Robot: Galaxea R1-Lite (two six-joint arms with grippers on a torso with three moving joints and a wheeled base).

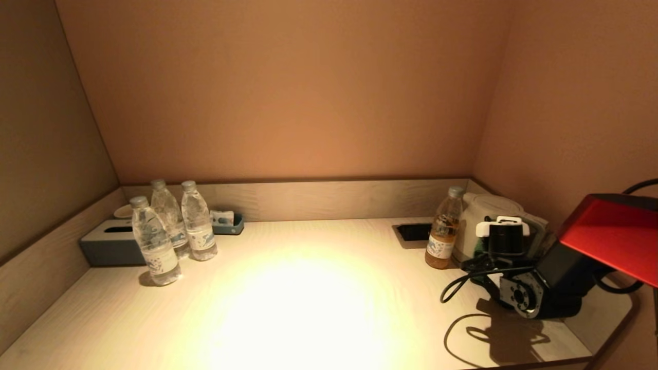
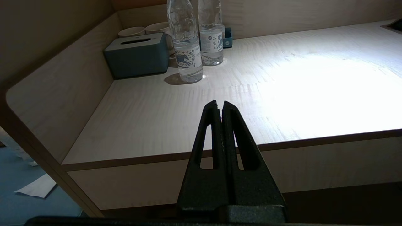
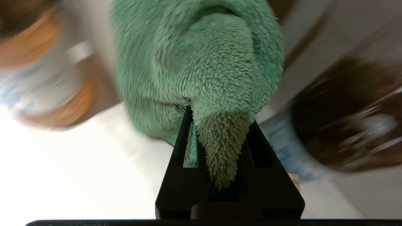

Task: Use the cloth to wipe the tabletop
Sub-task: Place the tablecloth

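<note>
A: Head camera first. The desk [image 1: 308, 288] is glowing under a bright pool of light, 3 water bottles [image 1: 169, 231] are crowding a blue tissue box [image 1: 110, 244] at the far left, and the right arm is reaching into the far right corner between a tea bottle [image 1: 442, 231] and a white kettle [image 1: 488, 216].

B: Can you see the cloth from up there?

A: Barely, only a sliver of green beside the arm's wrist. On to the left wrist camera: the left claw [image 2: 220, 105] is hanging off the desk's front edge with its fingers pressed together on nothing, looking parked.

B: And the right wrist?

A: Here's the action. The right claw [image 3: 220, 125] is pinching a fold of the green cloth [image 3: 201, 62], and the fluffy bulk is bunching out beyond the fingertips, near the tea bottle and the kettle's base.

B: How's that cloth going to behave?

A: I'm reading it as light, soft and floppy, a plush pile that's gripping well rather than slipping. Held by 1 fold, the rest is likely going to drag and bunch, so pressing it flat on the desk should matter. Those bottles nearby are looking easy to knock.
</note>
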